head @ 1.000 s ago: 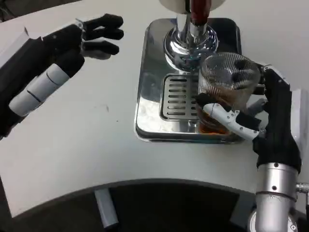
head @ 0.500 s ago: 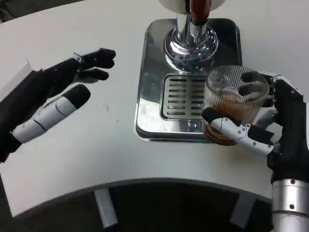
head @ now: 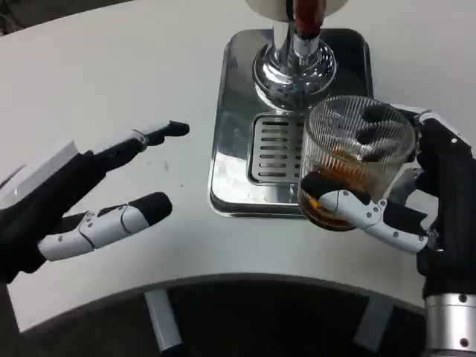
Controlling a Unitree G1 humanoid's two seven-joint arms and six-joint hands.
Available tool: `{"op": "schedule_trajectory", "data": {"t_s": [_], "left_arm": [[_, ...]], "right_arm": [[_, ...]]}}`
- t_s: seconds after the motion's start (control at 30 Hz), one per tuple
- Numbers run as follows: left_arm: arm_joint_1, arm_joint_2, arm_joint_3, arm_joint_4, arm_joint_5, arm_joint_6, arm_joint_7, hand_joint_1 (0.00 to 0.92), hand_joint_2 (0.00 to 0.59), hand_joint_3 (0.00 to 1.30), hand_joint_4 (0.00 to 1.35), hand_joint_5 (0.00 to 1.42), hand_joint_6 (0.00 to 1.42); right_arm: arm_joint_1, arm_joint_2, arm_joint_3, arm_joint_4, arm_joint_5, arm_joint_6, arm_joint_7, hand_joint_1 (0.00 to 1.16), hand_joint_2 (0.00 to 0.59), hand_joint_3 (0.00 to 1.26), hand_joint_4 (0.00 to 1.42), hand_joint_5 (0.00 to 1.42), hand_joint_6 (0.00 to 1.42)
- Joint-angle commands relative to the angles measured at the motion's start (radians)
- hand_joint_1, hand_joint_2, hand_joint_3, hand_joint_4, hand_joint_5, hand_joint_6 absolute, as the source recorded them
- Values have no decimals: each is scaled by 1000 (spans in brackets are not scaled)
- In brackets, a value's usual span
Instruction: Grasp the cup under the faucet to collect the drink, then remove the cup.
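Now the cup (head: pixel 355 160) is out from under the faucet (head: pixel 295 44), carried toward five o'clock of the drip tray (head: pixel 230 156).
Over the last second the right hand (head: pixel 416 201) has drawn the ribbed glass cup, brown drink in its bottom, away from the spout and off the grille to the tray's near right corner; its fingers (head: pixel 357 210) wrap the cup from the right, thumb across the front; it looks lifted, though I cannot be sure; the left hand (head: pixel 82 201) has swung down to eight o'clock over the counter (head: pixel 149 74), fingers spread and grasping nothing; collecting looks done, and removal is nearly finished, needing only a clear set-down.
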Motion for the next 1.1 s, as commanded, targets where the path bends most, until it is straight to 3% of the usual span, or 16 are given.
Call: {"op": "schedule_trajectory", "data": {"t_s": [0.03,0.37,0.43,0.73,1.1], "left_arm": [[43,25,-7,-57,33,17,17,0,132,122,24,69,86],[140,31,20,-206,71,62,32,0,121,93,0,29,63],[162,34,28,-240,93,68,37,0,120,80,0,18,54],[248,28,62,-353,163,105,50,0,119,46,0,0,30],[319,14,85,-426,226,153,74,0,119,2,0,0,3]], "right_arm": [[30,12,18,-79,18,-43,23,1012,100,846,963,1138,1245],[80,-14,45,-181,69,-42,132,1015,93,869,983,1151,1268],[87,-33,45,-192,79,-53,161,1011,92,871,983,1161,1282],[98,-108,20,-201,143,-81,256,1006,91,881,995,1164,1287],[107,-150,6,-197,176,-119,309,1003,93,887,1007,1178,1289]]}}
